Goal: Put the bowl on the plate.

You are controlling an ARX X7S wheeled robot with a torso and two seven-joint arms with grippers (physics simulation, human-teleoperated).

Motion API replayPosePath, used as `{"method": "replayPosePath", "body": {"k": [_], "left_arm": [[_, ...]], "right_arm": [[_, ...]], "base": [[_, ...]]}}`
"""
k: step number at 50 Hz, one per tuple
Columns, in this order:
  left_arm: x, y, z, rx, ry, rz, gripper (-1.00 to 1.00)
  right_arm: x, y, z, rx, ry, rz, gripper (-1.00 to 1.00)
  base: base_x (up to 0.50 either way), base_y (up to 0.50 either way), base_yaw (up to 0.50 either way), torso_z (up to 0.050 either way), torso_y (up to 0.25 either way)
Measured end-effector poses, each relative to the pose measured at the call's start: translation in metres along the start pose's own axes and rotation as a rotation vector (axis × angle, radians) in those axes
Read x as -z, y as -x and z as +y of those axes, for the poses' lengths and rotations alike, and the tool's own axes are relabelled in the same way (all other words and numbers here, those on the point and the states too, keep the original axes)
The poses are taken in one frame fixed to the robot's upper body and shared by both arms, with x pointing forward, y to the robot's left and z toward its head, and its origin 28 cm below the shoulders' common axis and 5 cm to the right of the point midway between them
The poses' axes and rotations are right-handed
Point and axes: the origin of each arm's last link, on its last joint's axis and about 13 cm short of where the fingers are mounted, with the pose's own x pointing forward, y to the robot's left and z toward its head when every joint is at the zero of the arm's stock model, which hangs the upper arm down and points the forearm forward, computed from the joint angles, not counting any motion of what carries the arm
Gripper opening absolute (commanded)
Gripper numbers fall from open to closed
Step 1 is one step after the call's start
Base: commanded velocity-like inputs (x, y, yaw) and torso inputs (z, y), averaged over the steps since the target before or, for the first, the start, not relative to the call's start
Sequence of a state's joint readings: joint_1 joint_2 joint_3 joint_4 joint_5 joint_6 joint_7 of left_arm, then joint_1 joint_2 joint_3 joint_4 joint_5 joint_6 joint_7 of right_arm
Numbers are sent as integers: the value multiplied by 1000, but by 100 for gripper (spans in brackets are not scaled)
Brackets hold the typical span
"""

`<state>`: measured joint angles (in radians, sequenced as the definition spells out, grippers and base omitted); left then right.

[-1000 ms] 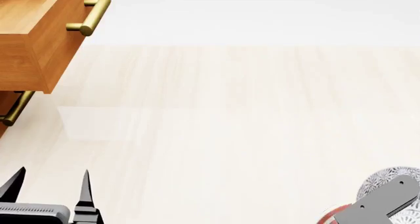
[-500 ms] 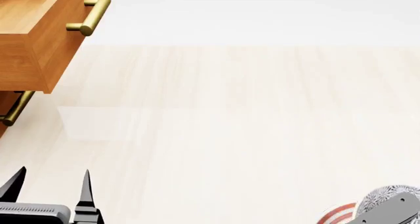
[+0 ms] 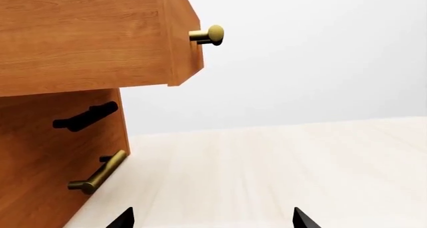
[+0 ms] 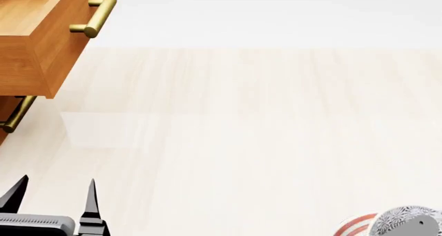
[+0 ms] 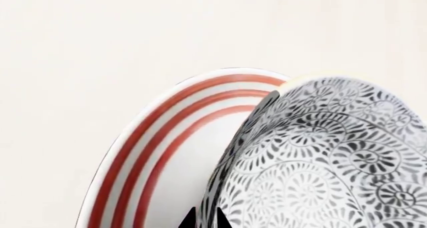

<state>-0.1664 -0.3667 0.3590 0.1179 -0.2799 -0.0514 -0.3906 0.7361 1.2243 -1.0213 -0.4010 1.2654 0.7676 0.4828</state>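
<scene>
Left gripper (image 4: 52, 194): one, at the near left edge of the head view; two dark pointed fingertips (image 4: 90, 200) stood well apart with nothing between them; in the left wrist view only the two tips (image 3: 303, 219) showed, equally spread
Right gripper: its body was out of the head view; the right wrist view showed one dark tip (image 5: 200, 218) at the bowl's rim; whether the jaws were clamped on that rim or parted could not be told
Bowl (image 4: 407, 221): one, small and deep, white with a dense grey-black floral pattern, at the near right corner of the head view; in the right wrist view (image 5: 320, 163) it filled much of the frame and overlapped the plate; whether it rested on the plate or hung just over it could not be told
Plate (image 4: 353, 226): one, white with three concentric red rings at its rim, lying on the table; only a sliver showed beside the bowl in the head view, a wider arc in the right wrist view (image 5: 153, 153)
Table (image 4: 249, 132): one pale wood-grain surface, running from the grippers to the far wall
Drawers: three on one wooden cabinet (image 4: 28, 65) at the far left; the upper drawer (image 4: 41, 34) was pulled out, the lower two looked closed
Handles: three bars, one per drawer, the upper (image 4: 93, 16) and the lower (image 4: 17, 114) brass, the middle one dark; all three showed in the left wrist view
</scene>
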Motion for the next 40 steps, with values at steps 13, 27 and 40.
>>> {"method": "replayPosePath", "body": {"k": [13,27,40], "left_arm": [[0,0,0,2,0,0,100],[-1,-1,-1,11,3,-3,100],[-3,0,-1,13,1,-6,100]], "right_arm": [[2,-1,0,-2,-18,-6,-100],[1,6,-5,40,-34,-14,100],[-3,12,-8,62,-46,-56,100]], "base": [[0,0,0,0,0],[0,0,0,0,0],[0,0,0,0,0]]}}
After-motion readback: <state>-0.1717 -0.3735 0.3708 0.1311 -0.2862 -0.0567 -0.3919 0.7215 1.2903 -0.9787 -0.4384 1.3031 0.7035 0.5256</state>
